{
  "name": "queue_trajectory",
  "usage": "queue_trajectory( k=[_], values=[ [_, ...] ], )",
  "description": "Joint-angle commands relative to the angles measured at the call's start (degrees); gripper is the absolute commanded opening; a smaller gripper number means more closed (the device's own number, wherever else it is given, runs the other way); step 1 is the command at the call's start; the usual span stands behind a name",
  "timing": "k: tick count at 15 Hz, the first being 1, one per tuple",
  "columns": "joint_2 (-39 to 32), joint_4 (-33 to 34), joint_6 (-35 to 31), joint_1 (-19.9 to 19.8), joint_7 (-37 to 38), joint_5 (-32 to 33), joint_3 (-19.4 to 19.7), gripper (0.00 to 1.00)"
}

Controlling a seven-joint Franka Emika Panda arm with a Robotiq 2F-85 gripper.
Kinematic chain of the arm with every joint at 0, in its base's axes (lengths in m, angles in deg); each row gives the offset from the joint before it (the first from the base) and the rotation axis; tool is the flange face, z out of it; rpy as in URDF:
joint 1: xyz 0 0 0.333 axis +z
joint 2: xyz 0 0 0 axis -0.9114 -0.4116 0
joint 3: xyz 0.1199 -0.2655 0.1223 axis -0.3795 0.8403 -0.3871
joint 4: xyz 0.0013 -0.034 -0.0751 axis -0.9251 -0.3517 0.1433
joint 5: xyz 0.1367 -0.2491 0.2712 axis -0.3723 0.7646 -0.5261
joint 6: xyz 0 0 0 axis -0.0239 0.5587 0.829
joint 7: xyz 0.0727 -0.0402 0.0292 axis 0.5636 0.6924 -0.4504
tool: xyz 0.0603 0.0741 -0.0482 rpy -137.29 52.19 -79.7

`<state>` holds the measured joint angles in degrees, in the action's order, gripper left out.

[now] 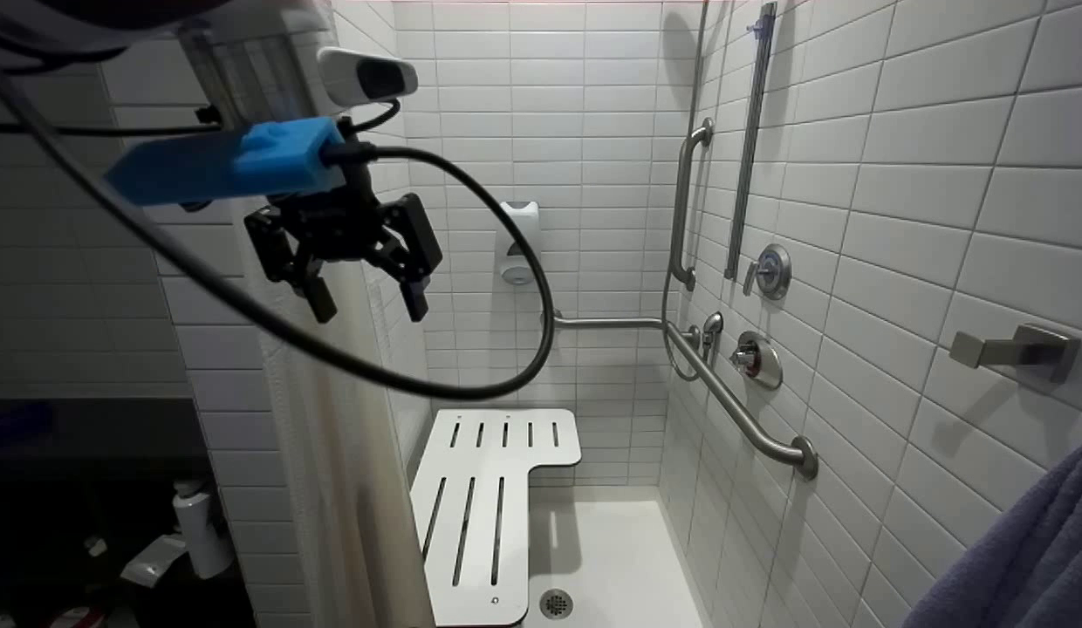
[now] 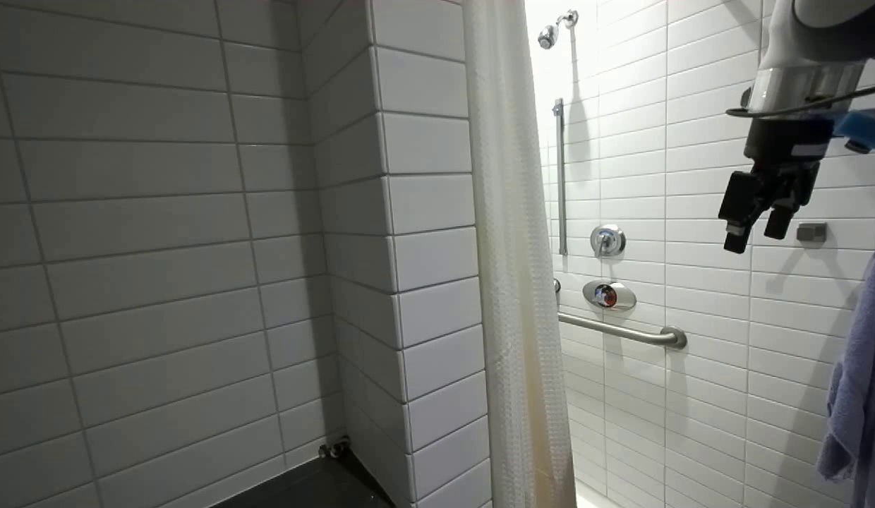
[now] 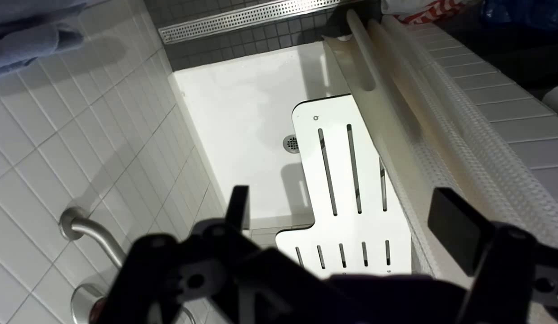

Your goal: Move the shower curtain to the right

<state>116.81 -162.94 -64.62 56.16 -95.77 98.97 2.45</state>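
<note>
The shower curtain is a tall off-white sheet with soft vertical folds. It hangs bunched at the left side of the shower in an exterior view [image 1: 340, 497], beside the tiled pillar in an exterior view [image 2: 511, 247], and along the right in the wrist view [image 3: 445, 148]. My gripper [image 1: 369, 305] is open, with nothing between its fingers. It points down and looks apart from the curtain, to its right, in an exterior view [image 2: 756, 234]. In the wrist view the gripper [image 3: 348, 218] has its right finger overlapping the curtain in the picture; I see no contact.
A white slatted seat [image 1: 506, 462] stands beside the curtain. Grab bars [image 1: 742, 419], shower controls [image 1: 759, 359] and a hook [image 1: 1016, 349] stick out from the right wall. A purple towel [image 1: 1021, 549] hangs at the right. A black cable [image 1: 471, 388] loops below my wrist.
</note>
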Motion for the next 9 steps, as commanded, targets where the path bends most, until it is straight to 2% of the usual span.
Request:
queue_trajectory(
  k=[1,4,9],
  values=[
    [1.8,2.4,0.7,0.8,-7.0,3.9,0.5,1.0],
    [2.8,3.7,-2.1,3.0,-14.8,5.7,2.6,1.0],
    [3.7,5.7,-6.6,8.8,-26.9,3.6,8.0,1.0]
  ],
)
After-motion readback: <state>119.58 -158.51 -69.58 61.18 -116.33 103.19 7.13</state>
